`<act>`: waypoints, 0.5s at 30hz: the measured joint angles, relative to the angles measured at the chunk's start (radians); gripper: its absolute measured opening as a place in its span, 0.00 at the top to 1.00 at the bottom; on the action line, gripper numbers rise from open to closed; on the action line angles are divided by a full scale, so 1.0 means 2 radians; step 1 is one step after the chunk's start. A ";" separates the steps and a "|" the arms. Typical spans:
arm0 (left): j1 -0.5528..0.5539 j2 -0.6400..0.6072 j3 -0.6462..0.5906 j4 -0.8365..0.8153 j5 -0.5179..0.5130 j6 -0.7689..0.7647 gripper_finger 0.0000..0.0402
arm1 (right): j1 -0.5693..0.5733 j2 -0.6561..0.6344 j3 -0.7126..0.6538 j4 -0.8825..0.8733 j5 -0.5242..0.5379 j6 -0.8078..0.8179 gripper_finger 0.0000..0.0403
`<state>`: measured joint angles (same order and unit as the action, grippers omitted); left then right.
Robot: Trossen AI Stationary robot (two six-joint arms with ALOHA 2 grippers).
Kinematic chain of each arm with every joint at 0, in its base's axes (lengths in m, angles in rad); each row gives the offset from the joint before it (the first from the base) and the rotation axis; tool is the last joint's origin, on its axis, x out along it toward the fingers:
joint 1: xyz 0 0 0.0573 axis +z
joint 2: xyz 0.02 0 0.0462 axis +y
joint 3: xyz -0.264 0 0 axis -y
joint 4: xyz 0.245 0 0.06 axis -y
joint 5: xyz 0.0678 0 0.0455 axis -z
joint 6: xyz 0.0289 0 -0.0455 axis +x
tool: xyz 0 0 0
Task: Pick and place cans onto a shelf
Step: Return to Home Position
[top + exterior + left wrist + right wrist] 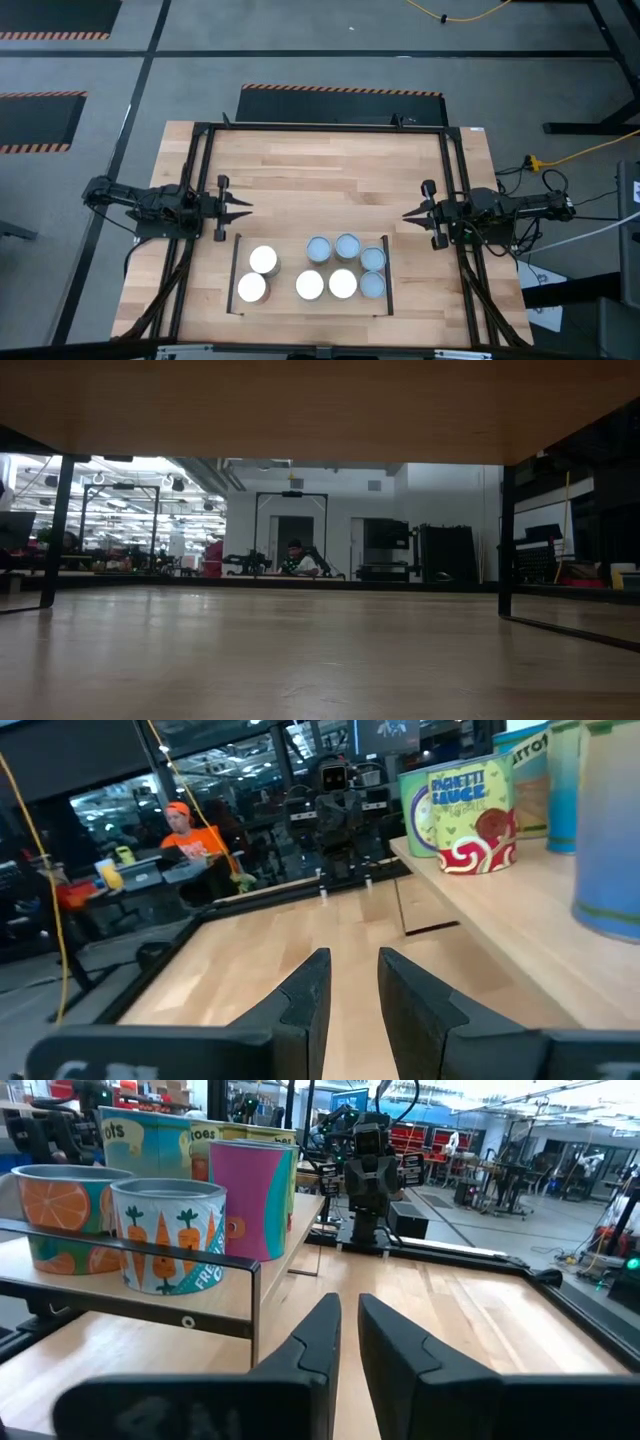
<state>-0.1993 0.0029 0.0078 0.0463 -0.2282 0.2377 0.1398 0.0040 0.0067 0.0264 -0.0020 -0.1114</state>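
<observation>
1. The left gripper (246,209) hovers over the bench (320,160) near one side edge, pointing at the right gripper (408,214), which hovers near the opposite side edge. The two are well apart.
2. Left gripper: the fingers (305,1000) stand a narrow gap apart, with nothing between them.
3. Right gripper: the fingers (315,1340) stand a narrower gap apart, also holding nothing.
4. The shelf (284,268) lies between the two grippers. It is ahead and to the right of the left gripper, and ahead and to the left of the right gripper.
5. The cans (343,284) all stand upright on the shelf. Neither gripper touches one.
6. Two cans stand at the shelf end nearer the left gripper. The others stand close together at the end nearer the right gripper.
7. Nearest the right gripper stands a can with a carrot label (168,1235).
8. In the left wrist view, a can with a green, yellow and red label (465,815) stands beyond a blue one at that picture's edge.
</observation>
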 joint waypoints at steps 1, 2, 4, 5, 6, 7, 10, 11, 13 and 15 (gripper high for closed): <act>0.002 0.000 0.000 0.000 0.000 0.004 0.80 | 0.000 0.000 0.000 0.000 0.000 -0.001 0.89; 0.004 0.000 0.000 0.000 0.000 0.006 0.80 | 0.000 0.000 0.000 0.000 0.000 -0.001 0.89; 0.013 0.000 0.000 0.000 -0.001 0.008 0.80 | 0.000 0.000 0.000 0.000 0.000 -0.001 0.89; 0.018 0.000 0.000 0.000 -0.001 0.008 0.80 | 0.000 0.000 0.000 0.000 0.000 -0.001 0.89; 0.024 0.000 0.000 0.000 -0.001 0.007 0.80 | 0.000 0.000 0.000 0.000 0.000 -0.001 0.89; 0.030 0.000 0.000 0.000 -0.001 0.005 0.80 | 0.000 0.000 0.000 0.000 0.000 -0.001 0.89; 0.048 0.000 0.000 0.000 0.003 0.003 0.80 | 0.000 0.000 0.000 0.000 0.000 0.005 0.89; 0.053 0.000 0.000 0.000 0.004 0.000 0.80 | 0.000 0.000 0.000 0.000 0.000 0.012 0.89; 0.063 0.000 0.000 0.000 0.005 -0.010 0.80 | 0.000 0.000 0.000 0.000 0.000 0.022 0.89; 0.069 0.000 0.000 0.000 0.005 -0.023 0.80 | 0.000 0.000 0.000 0.000 0.000 0.027 0.89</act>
<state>-0.0604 0.0029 0.0078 0.0460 -0.2184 0.1919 0.1394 0.0040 0.0067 0.0265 -0.0021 -0.0582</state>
